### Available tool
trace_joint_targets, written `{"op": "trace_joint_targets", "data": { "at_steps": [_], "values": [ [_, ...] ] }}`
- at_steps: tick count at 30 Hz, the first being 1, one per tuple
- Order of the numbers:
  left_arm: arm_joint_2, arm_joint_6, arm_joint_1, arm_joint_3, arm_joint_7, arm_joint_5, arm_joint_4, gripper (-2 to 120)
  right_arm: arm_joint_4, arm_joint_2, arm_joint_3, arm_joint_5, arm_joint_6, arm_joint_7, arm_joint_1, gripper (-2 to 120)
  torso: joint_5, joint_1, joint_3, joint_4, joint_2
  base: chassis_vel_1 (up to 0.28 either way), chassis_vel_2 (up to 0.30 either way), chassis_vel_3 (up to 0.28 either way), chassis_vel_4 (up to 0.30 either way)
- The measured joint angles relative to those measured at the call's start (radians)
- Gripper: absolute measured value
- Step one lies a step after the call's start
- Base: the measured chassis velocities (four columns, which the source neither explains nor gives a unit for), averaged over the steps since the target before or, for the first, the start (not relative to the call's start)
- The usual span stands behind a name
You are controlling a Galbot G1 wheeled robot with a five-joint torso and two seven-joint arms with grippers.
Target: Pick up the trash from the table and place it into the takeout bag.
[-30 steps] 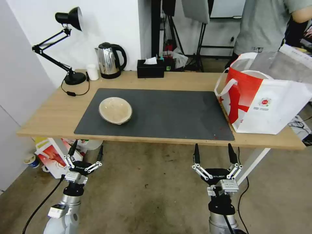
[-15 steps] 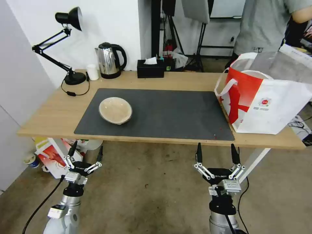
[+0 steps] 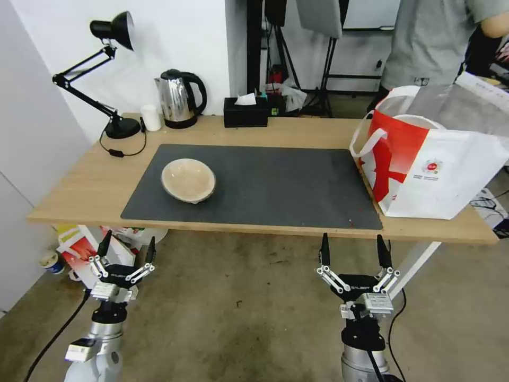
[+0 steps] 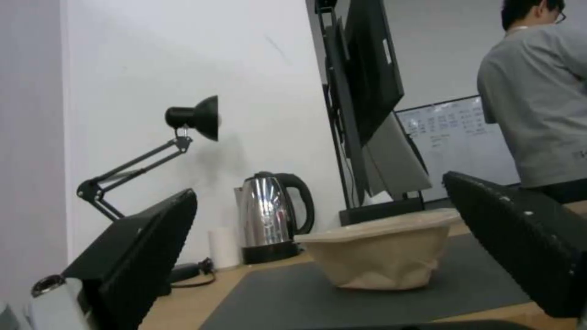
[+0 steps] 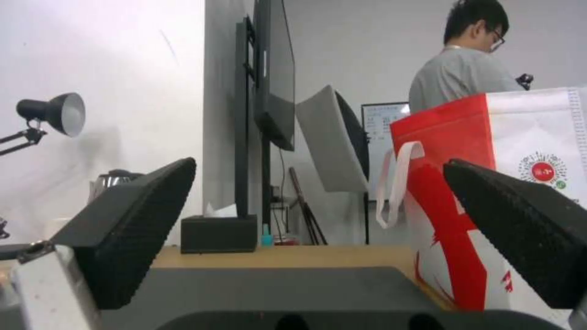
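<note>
Still, beige bowl (image 3: 188, 180) on mat, beyond spread left gripper (image 3: 127, 247).

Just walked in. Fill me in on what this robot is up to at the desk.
It is clearing trash into the takeout bag, which stands open at the table's right end. One piece is in sight on the dark grey mat: a shallow beige bowl. Nothing is being held. The left gripper and the right gripper hover below the table's front edge, jaws open and pointing up; the left one is roughly in line with the bowl.
</note>
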Motion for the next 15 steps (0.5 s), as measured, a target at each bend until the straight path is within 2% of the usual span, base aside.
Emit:
{"op": "trace_joint_targets", "data": {
  "at_steps": [15],
  "values": [
    [0.015, 0.001, 0.009, 0.008, 0.003, 0.009, -0.039, 100, 0.001, 0.0, 0.0, 0.0, -0.001, 0.0, 0.0, 100, 0.0, 0.0, 0.0, -0.0001, 0.0, 0.0, 0.0, 0.0, 0.0]
  ]
}}
